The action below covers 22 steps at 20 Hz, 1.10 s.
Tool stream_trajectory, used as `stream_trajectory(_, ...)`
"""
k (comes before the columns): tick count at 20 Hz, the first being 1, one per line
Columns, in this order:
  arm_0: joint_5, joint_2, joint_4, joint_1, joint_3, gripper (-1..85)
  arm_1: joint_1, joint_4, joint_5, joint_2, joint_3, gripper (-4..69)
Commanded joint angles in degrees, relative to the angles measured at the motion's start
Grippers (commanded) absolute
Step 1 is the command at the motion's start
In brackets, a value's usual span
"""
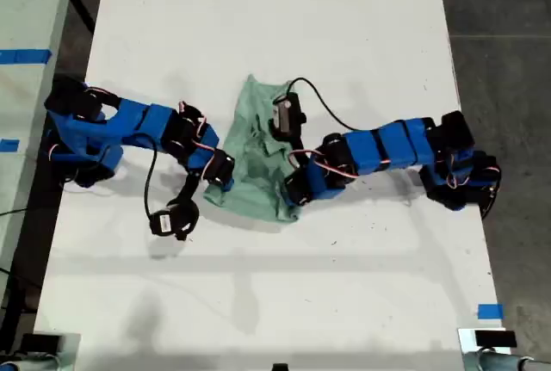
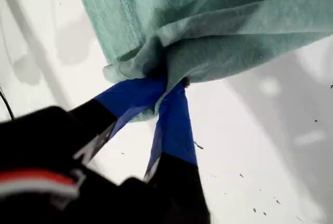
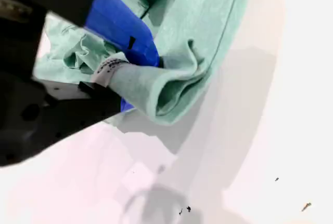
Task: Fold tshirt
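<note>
The pale mint-green tshirt [image 1: 256, 134] lies crumpled at the middle of the white table, between the two blue arms. My first gripper [image 1: 217, 178] comes in from the exterior view's left and is shut on a bunched edge of the tshirt [image 2: 218, 21], its blue fingertips [image 2: 174, 125] pinching the cloth together. My second gripper [image 1: 294, 192] reaches in from the exterior view's right and is shut on a fold of the tshirt [image 3: 197, 21] next to a small white label [image 3: 106, 68]. At both grippers [image 2: 169, 86] [image 3: 140, 81] the cloth hangs slightly above the table.
The white table [image 1: 258, 9] extends well beyond the shirt on all sides. Black cables [image 1: 331, 113] loop over the arms. A blue tape mark [image 1: 489, 311] sits near the front right in the exterior view. Dark floor lies past the table's right edge.
</note>
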Motion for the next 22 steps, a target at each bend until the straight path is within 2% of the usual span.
stream_trajectory(1, 3.16, 2.37, 0.18, -4.66, -3.96, 0.0, 5.71, -0.53, -1.58, 9.58, 0.62, -1.3)
stream_trajectory(4, 9.32, 3.87, 2.37, -12.48, -4.04, 0.0, 14.94, -1.85, -5.36, 14.68, 6.06, -1.3)
stream_trajectory(9, 22.06, 4.48, 5.19, -28.04, -4.22, 0.0, 28.3, -8.79, -11.6, 20.92, 17.31, -1.3)
stream_trajectory(14, 32.78, 1.05, 1.23, -38.76, -6.24, 0.0, 37.71, -15.29, -17.4, 20.92, 21.88, -1.3)
stream_trajectory(17, 38.94, -7.03, 2.64, -44.21, -16.44, 0.0, 43.33, -18.46, -21.45, 20.83, 21.09, -1.3)
stream_trajectory(22, 46.14, -14.68, -4.75, -49.22, -18.28, 0.0, 48.96, -23.99, -26.46, 19.86, 23.29, -1.3)
